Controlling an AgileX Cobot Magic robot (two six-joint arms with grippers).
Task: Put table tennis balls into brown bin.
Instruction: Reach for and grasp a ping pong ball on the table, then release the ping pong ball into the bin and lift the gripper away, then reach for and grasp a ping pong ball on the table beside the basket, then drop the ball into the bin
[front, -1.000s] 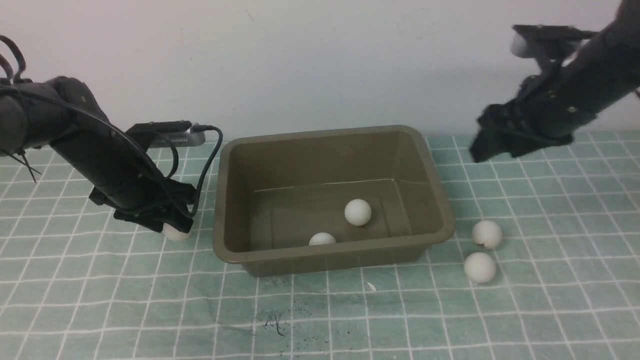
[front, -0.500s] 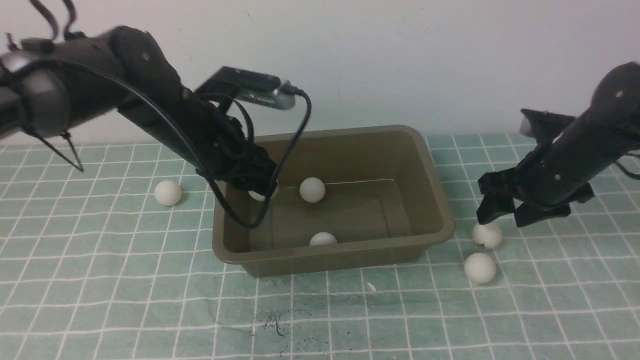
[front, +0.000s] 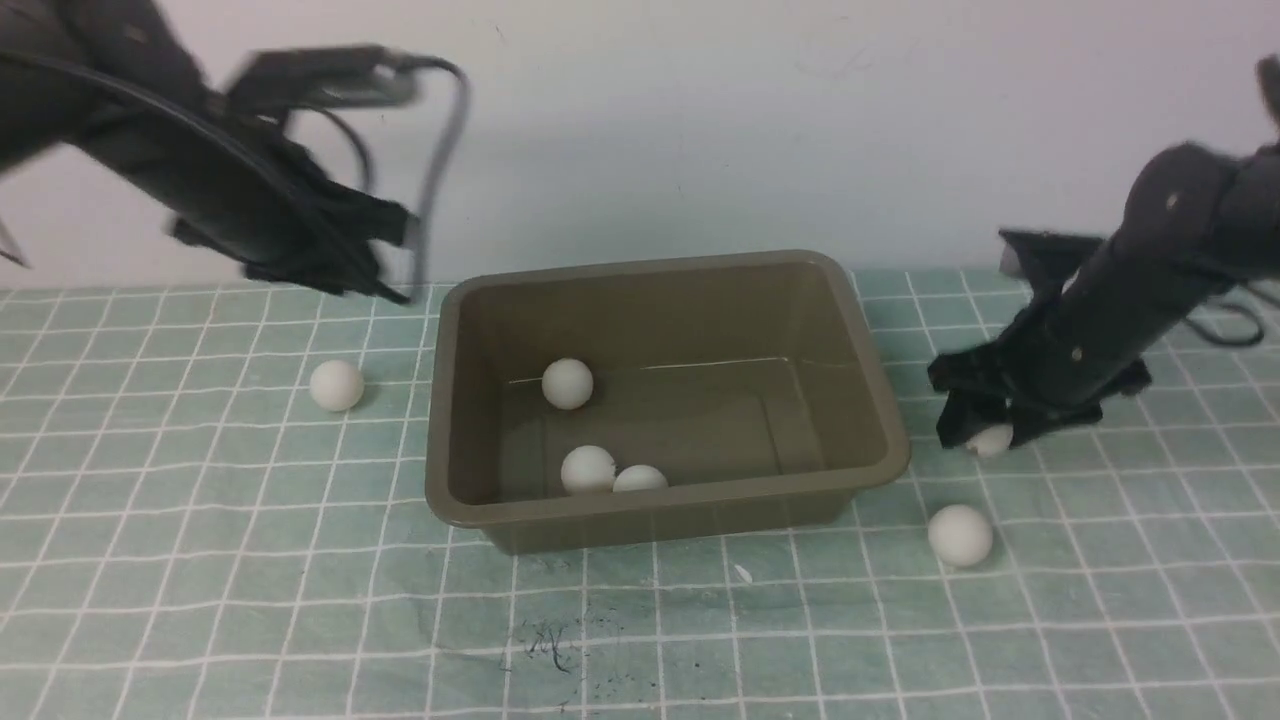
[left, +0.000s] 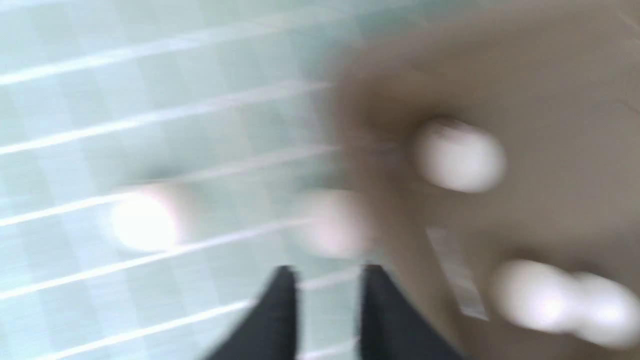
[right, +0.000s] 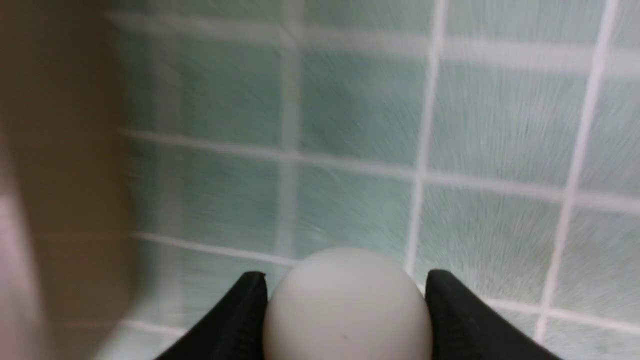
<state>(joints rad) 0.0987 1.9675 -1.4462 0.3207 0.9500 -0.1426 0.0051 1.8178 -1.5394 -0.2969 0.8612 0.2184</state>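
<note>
Grid-lined green table, pale wall behind: one ball in my right tool, three in the bin

Green cloth with a white grid covers the table (front: 250, 560), and a plain pale wall (front: 640, 120) rises behind it. From my seat away from the rig, I see the brown bin (front: 670, 515) upright on the cloth, set slightly askew between my two arms.

Three white balls lie inside it. The first ball (front: 568, 384) is toward the far left part of the floor; the second ball (front: 588, 470) and the third ball (front: 640, 478) are close together by the near wall, which hides the lower part of the third.

My right tool (front: 990, 430) is low over the table, to the right of the bin. Its wrist camera gives me the clearest look: the fingertips (right: 442, 295) are on either side of the fourth ball (right: 347, 310), holding it. I cannot tell whether that ball is clear of the cloth. The fifth ball (front: 960, 536) sits on the table, nearer to me.

My left tool (front: 330, 285) hangs above the table's far left area, blurred in both views that show it. I make out a narrow gap between its tips and nothing held there. The sixth ball (front: 336, 385) rests on the cloth left of the bin, apart from it.
</note>
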